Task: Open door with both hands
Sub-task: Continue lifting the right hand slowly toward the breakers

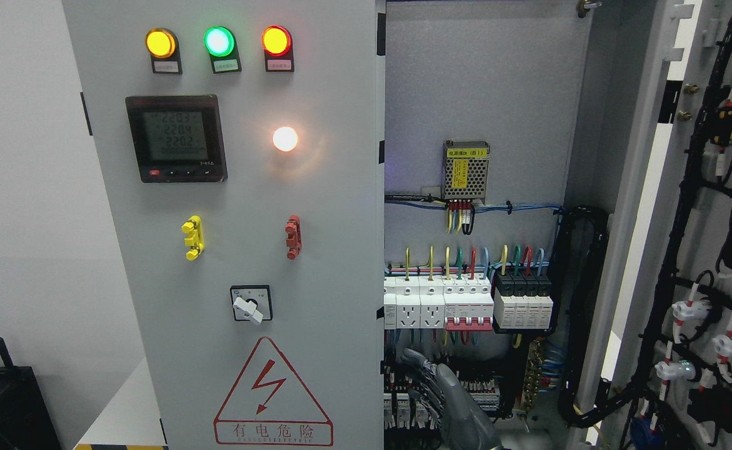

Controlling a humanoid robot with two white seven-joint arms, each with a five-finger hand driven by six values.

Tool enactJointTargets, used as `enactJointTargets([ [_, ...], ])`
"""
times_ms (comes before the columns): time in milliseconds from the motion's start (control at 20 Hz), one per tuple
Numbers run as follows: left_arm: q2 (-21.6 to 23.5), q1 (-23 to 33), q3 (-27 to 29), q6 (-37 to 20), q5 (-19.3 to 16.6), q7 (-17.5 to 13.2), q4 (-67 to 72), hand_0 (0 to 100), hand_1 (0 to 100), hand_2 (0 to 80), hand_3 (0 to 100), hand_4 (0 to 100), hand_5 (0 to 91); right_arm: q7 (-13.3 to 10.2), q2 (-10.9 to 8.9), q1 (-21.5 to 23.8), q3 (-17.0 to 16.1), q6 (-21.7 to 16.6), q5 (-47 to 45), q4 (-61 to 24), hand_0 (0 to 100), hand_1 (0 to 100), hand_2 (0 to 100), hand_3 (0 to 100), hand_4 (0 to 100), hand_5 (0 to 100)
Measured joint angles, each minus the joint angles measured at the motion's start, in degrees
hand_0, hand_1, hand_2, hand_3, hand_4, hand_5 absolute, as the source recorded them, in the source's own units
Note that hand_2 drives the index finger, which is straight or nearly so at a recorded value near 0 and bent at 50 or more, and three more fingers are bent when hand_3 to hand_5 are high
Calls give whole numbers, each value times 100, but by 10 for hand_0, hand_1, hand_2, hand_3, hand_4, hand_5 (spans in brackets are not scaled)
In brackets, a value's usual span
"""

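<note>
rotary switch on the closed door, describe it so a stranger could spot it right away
Start at the closed door on the left. Go below the yellow and red handles to the rotary switch, just above the warning triangle. It alone has a white knob on a black square plate.

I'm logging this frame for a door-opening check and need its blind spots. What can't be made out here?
- Hand, head view: its arm leaves the bottom edge near the middle, so left or right is unclear, as is its grip.
- The other hand: out of frame.
- Right door: cut off by the right edge.
- Labels under the indicator lights: too small to read.
- Left door: its bottom is cut off.
</note>
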Motion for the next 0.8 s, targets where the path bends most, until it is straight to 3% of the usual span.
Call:
enactJointTargets([
  [801, 0, 0, 2, 0, 0, 0, 0, 0, 0, 0, 0, 30, 0, 0, -25, -337, 182, -2, -55, 239, 0, 0, 0, 0, 0, 0],
])
